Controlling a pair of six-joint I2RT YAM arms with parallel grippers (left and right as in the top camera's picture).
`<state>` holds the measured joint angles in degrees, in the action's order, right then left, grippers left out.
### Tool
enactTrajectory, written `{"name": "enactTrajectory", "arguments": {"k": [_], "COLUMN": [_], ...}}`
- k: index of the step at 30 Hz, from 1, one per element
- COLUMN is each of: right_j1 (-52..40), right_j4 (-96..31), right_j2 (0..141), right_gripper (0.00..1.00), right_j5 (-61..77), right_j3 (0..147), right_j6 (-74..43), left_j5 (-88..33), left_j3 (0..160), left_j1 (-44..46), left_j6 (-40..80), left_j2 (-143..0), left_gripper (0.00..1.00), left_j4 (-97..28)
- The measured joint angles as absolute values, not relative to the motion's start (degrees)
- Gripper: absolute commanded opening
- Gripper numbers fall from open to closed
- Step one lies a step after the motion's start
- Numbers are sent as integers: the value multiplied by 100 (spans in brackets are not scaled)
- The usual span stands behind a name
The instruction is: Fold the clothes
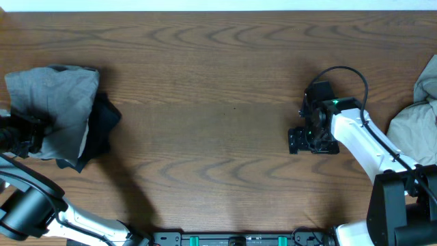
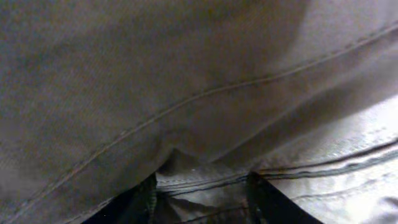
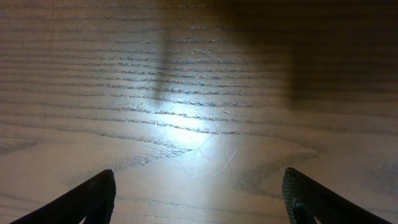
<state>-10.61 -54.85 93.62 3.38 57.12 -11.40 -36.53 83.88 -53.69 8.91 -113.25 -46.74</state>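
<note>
The mid-grey shorts (image 1: 54, 102) lie bunched at the table's far left, on top of a dark garment (image 1: 104, 126). My left gripper (image 1: 29, 134) is at their left edge. In the left wrist view the grey cloth (image 2: 186, 81) with its seams fills the frame, and a fold of it sits between the fingers (image 2: 202, 190), which are still part open. The pale beige garment (image 1: 418, 113) lies crumpled at the right edge. My right gripper (image 1: 296, 141) hovers open and empty over bare wood (image 3: 199, 173), left of the beige garment.
The wooden table (image 1: 218, 82) spans the view between the two piles. The right arm's white links (image 1: 362, 140) reach from the front right corner. The left arm's base (image 1: 157, 240) is at the front left.
</note>
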Motion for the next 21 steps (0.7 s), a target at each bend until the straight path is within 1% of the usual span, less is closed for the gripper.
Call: {"name": "enactTrajectory", "arguments": {"k": [3,7,12,13,15,18,21], "right_j1": [-1061,-1061,-1061,-1061,-1061,-1061,-1061], "right_j4": [-5483,-5476,-5450,-5439,-5422,-5415,-5415], "right_j2": [9362,9362,9362,9362,9362,9362,9362], "right_gripper": [84,85,85,85,85,85,85], "right_j5": [333,320,316,316,316,314,314], "right_j3": [5714,5712,5712,5712,5712,5712,5712], "right_j6": [-1138,-1129,-1127,-1127,-1127,-1127,-1127], "left_j5": [-3835,-3990,-4274,-4335,-4377,-4442,-4427], "left_j3": [8270,8088,8036,8036,8036,8036,8038], "left_j1": [-5395,-5395,-5387,-5371,-5323,-5151,-4947], "left_j6": [805,698,626,604,604,622,598], "left_j2": [-11172,-10626,-9491,-9196,-8823,-8412,-8340], "left_gripper": [53,61,71,72,71,61,52], "left_j4": [-4672,-4748,-4757,-4751,-4775,-4976,-5297]}}
